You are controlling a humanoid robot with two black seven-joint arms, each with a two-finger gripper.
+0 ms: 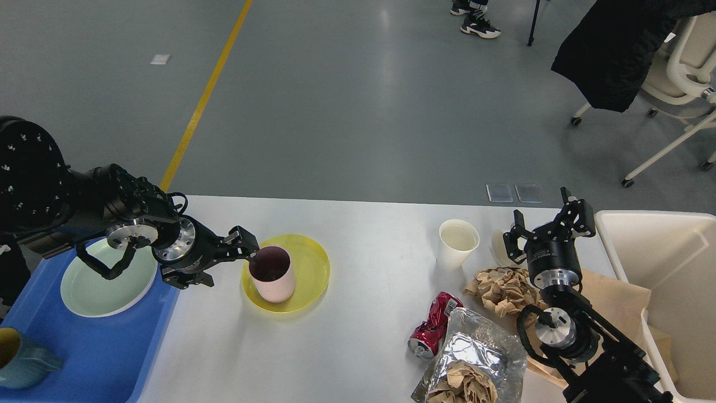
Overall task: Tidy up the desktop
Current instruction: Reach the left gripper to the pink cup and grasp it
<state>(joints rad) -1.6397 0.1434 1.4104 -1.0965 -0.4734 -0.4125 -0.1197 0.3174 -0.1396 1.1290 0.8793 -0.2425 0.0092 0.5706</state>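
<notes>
The white desktop [363,336] carries a pink cup [272,276] standing on a yellow plate [310,268]. My left gripper [230,267] is open just left of the cup, low over the table, with its upper finger [246,245] at the cup's left rim. A white paper cup [457,242], a crushed red can [432,330], crumpled brown paper [503,288] and a foil bag [475,364] with paper in it lie at the right. My right gripper [548,223] is open and empty, raised behind the crumpled paper.
A blue tray [95,352] at the left holds a pale green plate [106,282] and a teal mug [19,361]. A cream bin [665,263] stands at the right edge. A flat brown paper bag [615,296] lies under my right arm. Chairs stand on the floor beyond.
</notes>
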